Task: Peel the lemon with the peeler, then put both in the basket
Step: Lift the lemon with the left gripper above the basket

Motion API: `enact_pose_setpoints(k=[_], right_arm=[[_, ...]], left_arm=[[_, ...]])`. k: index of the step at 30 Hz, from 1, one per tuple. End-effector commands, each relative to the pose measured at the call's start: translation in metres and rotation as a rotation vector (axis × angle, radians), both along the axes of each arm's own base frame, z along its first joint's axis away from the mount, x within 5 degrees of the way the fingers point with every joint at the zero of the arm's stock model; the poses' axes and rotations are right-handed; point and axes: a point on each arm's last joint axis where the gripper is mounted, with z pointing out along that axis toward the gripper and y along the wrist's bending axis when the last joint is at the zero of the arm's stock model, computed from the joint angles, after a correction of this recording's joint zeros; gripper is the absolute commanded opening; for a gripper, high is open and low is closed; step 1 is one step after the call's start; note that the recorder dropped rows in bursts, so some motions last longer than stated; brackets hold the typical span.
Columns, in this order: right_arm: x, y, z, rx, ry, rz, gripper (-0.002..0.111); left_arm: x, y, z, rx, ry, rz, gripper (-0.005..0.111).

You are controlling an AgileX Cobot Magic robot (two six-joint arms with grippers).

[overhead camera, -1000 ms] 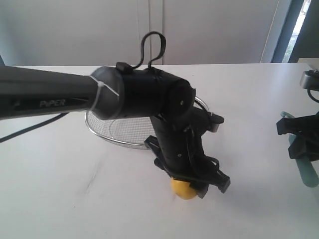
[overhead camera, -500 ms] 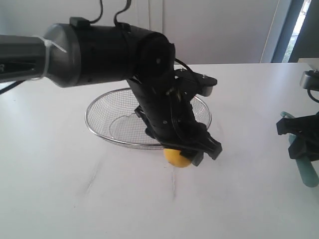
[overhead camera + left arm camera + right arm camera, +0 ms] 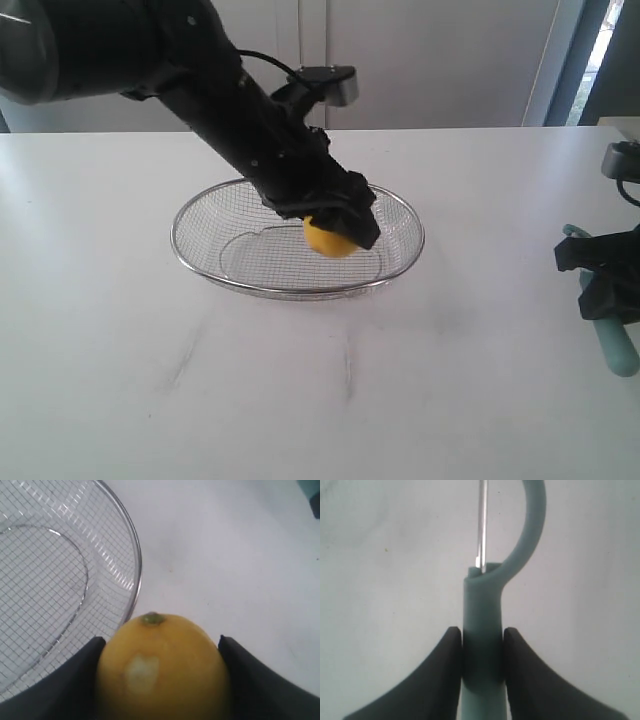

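The yellow lemon [image 3: 322, 242] hangs within the outline of the wire-mesh basket [image 3: 190, 258], in its right half, with my left gripper [image 3: 338, 228] shut on it. Whether it touches the mesh I cannot tell. In the left wrist view the lemon [image 3: 162, 672] fills the space between the black fingers [image 3: 70, 685] and shows a pale patch of glare, with the basket rim [image 3: 138, 575] beside it. At the right edge of the table my right gripper [image 3: 600, 275] is shut on the teal peeler [image 3: 620, 350]. Its handle [image 3: 482, 595] sits between the pads, and the blade [image 3: 482, 520] points away.
The white table [image 3: 330, 400] runs in front of the basket, with faint grey marks on it. A white wall stands behind the table. A grey arm part [image 3: 622, 158] sits at the far right edge.
My left arm has lifted the lemon from the table in front of the basket and carried it back over the basket. The right arm with the peeler has not moved.
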Motion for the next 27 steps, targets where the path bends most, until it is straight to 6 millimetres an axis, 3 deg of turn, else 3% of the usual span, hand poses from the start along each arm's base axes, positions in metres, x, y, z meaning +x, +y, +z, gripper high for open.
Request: enact_pose_setpoints(k=[1, 11, 15, 20, 27], right_arm=[[-0.001, -0.001, 0.003, -0.007, -0.009, 0.016, 0.000], [-0.003, 0.001, 0.002, 0.007, 0.011, 0.040, 0.000], [-0.001, 0.009, 0.005, 0.089, -0.018, 0.067, 0.000], [0.000, 0.018, 0.008, 0.136, -0.034, 0.078, 0.000], [0.015, 0.046, 0.016, 0.168, -0.057, 0.142, 0.000]], left_arm=[[0.014, 0.019, 0.016, -0.132, -0.005, -0.024, 0.000], [0.032, 0.048, 0.032, -0.351, -0.080, -0.157, 0.000], [0.036, 0.057, 0.037, -0.435, -0.107, -0.194, 0.000], [0.041, 0.070, 0.026, -0.514, -0.122, -0.185, 0.000], [0.039, 0.082, 0.009, -0.662, -0.166, -0.203, 0.000]])
